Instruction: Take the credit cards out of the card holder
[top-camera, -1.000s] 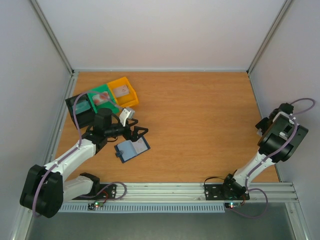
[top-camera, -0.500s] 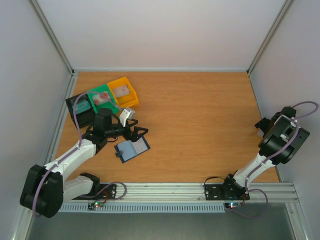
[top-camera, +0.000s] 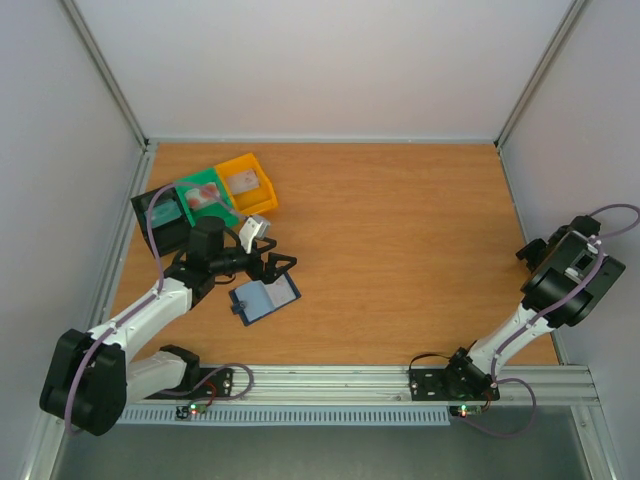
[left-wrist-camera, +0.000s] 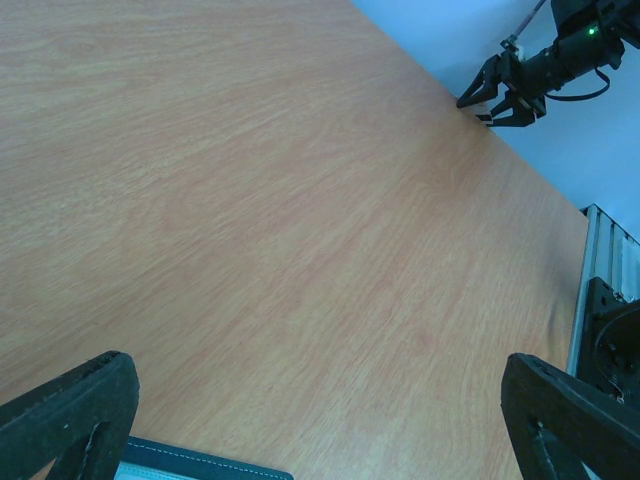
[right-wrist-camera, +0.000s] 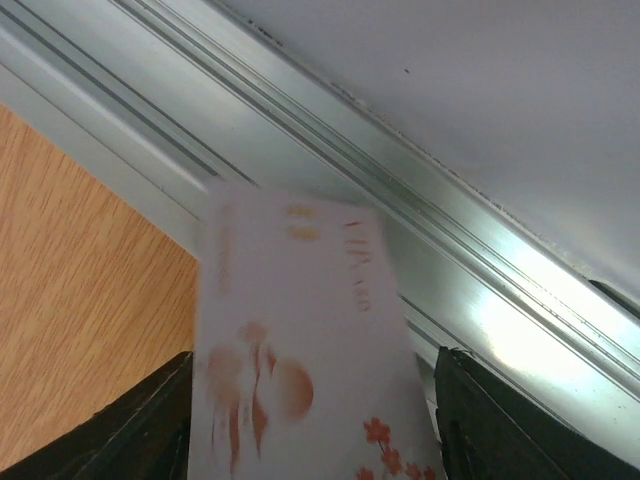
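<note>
The card holder (top-camera: 265, 298) lies open and flat on the wooden surface (top-camera: 400, 240), at about 8 o'clock in the overhead view and well apart from the right arm. It is a dark navy bifold with a lighter blue-grey inner panel facing up. A pale card is still in its right-hand pocket. Just at its 12 o'clock hovers the left pincer (top-camera: 272, 264), spread wide and holding nothing. Its wrist camera shows only bare wood between the fingers and a sliver of the holder's navy edge at 6 o'clock.

Over the last second the left arm, the holder and the bins have stayed put. Only the right arm has moved, drawing its wrist a little further toward the right wall at 3 o'clock. The right pincer (right-wrist-camera: 312, 360) has a credit card (right-wrist-camera: 300, 320) between its fingers: pale, with orange-red blots and small flowers, and blurred. The card nearly fills the partly open gap, but I cannot tell whether it is clamped or loose.

This suggests one card is out and down at the table's right edge. At 10 o'clock stand a black bin (top-camera: 140, 205), a green bin (top-camera: 183, 186) holding a red-marked card (top-camera: 203, 196), and a yellow bin (top-camera: 262, 170) holding a pale card (top-camera: 243, 181).
</note>
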